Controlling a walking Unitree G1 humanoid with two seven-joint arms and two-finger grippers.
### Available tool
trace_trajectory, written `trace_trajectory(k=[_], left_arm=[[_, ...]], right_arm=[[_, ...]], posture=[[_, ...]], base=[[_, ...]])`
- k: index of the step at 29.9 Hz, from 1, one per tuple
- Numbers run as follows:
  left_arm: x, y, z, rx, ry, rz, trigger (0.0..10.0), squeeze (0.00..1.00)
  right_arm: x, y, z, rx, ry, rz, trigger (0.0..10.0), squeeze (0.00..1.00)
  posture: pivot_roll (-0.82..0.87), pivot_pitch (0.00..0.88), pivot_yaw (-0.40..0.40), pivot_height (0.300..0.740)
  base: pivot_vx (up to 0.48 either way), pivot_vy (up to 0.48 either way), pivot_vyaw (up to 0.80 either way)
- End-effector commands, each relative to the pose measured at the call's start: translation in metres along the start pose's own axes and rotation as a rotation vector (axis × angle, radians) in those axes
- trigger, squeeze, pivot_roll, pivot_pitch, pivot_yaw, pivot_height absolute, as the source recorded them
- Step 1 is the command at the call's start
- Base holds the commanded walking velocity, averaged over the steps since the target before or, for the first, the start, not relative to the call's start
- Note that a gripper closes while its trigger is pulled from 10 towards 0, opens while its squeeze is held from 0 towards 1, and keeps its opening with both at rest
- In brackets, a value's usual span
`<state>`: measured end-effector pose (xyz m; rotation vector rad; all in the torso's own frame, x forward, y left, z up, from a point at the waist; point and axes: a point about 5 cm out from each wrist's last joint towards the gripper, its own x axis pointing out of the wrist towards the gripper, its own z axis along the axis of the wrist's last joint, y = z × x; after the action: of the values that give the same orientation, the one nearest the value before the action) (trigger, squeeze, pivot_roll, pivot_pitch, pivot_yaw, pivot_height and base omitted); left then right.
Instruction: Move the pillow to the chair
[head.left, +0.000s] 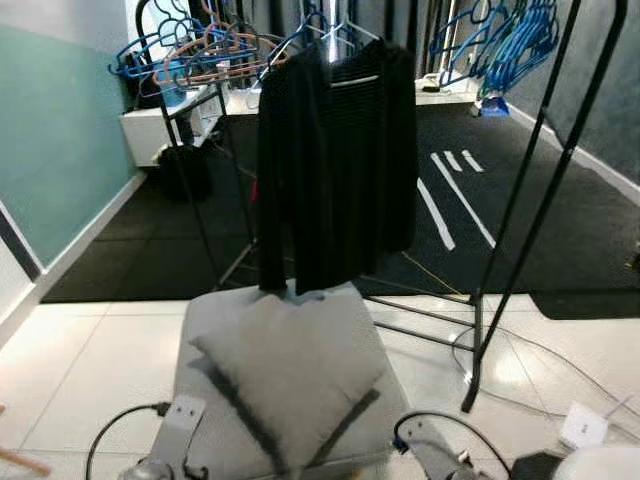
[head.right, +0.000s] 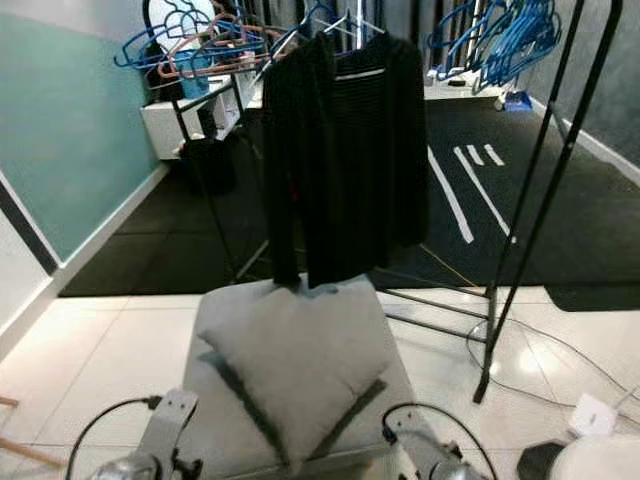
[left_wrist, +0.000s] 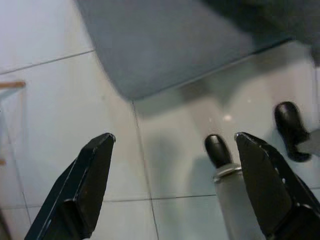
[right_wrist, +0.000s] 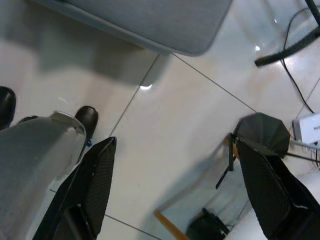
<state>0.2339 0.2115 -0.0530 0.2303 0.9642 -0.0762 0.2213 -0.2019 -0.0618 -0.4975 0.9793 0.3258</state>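
Observation:
A grey square pillow (head.left: 290, 375) lies tilted like a diamond on the grey padded seat of the stool (head.left: 215, 310) just in front of me. My two silver arms hang low at the picture's bottom edge, the left arm (head.left: 175, 430) by the seat's near left corner, the right arm (head.left: 432, 452) by its near right corner. In the wrist views the left gripper (left_wrist: 172, 137) and the right gripper (right_wrist: 175, 142) are both open over the white floor tiles beside the stool seat (left_wrist: 165, 45), with nothing between the fingers.
A black garment (head.left: 335, 160) hangs on a clothes rack right behind the stool. A slanted black rack pole (head.left: 520, 210) stands to the right. Cables and a white box (head.left: 583, 427) lie on the tiles at right. A teal wall (head.left: 50, 140) runs along the left.

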Motion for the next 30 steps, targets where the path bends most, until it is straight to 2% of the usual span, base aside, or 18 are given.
trace_trajectory(k=[1,6,10,14,16,18,20,25,30], left_arm=[[-0.0007,0.0035,-0.0063,-0.013,0.019,0.011,10.0,0.0],[-0.0007,0.0037,-0.0062,-0.005,0.02,0.018,10.0,0.0],[-0.0007,0.004,-0.0059,-0.004,0.015,0.025,10.0,0.0],[-0.0007,0.0041,-0.0059,-0.003,0.013,0.028,10.0,0.0],[-0.0008,0.0045,-0.006,-0.005,0.01,0.033,10.0,0.0],[-0.0008,0.0045,-0.0062,-0.003,0.009,0.034,10.0,0.0],[-0.0008,0.0043,-0.0063,-0.002,0.007,0.035,10.0,0.0],[-0.0007,0.0036,-0.0058,-0.007,-0.003,0.044,10.0,0.0],[-0.0006,0.0026,-0.0055,-0.02,-0.014,0.056,10.0,0.0]], right_arm=[[0.001,0.0063,0.0018,-0.003,-0.01,0.022,10.0,0.0],[0.0008,0.0062,0.0033,0.016,-0.038,0.018,10.0,0.0],[0.0001,0.0077,0.0054,0.168,-0.117,0.016,10.0,0.0],[-0.0003,0.0095,0.0067,0.233,-0.153,0.04,10.0,0.0],[-0.0006,0.0105,0.0086,0.219,-0.172,0.061,10.0,0.0],[-0.0007,0.0114,0.0106,0.135,-0.171,0.088,10.0,0.0],[-0.0009,0.0112,0.0113,0.105,-0.176,0.092,10.0,0.0],[-0.0015,0.0087,0.0115,0.09,-0.189,0.07,10.0,0.0],[-0.0023,0.0063,0.0102,0.141,-0.21,0.049,10.0,0.0]], posture=[[-0.22,0.0,0.022,0.74],[-0.22,0.001,0.022,0.74],[-0.21,0.01,0.024,0.74],[-0.21,0.014,0.023,0.74],[-0.21,0.019,0.022,0.74],[-0.21,0.023,0.02,0.74],[-0.21,0.026,0.016,0.74],[-0.21,0.027,0.008,0.74],[-0.2,0.028,0.002,0.74]], base=[[0.0,0.0,0.0],[0.0,0.0,0.0],[0.0,0.0,0.0],[0.0,0.0,0.0],[0.0,0.0,0.0],[0.0,0.0,0.8],[0.0,0.0,0.8],[0.0,0.0,0.77],[0.0,0.0,0.0]])
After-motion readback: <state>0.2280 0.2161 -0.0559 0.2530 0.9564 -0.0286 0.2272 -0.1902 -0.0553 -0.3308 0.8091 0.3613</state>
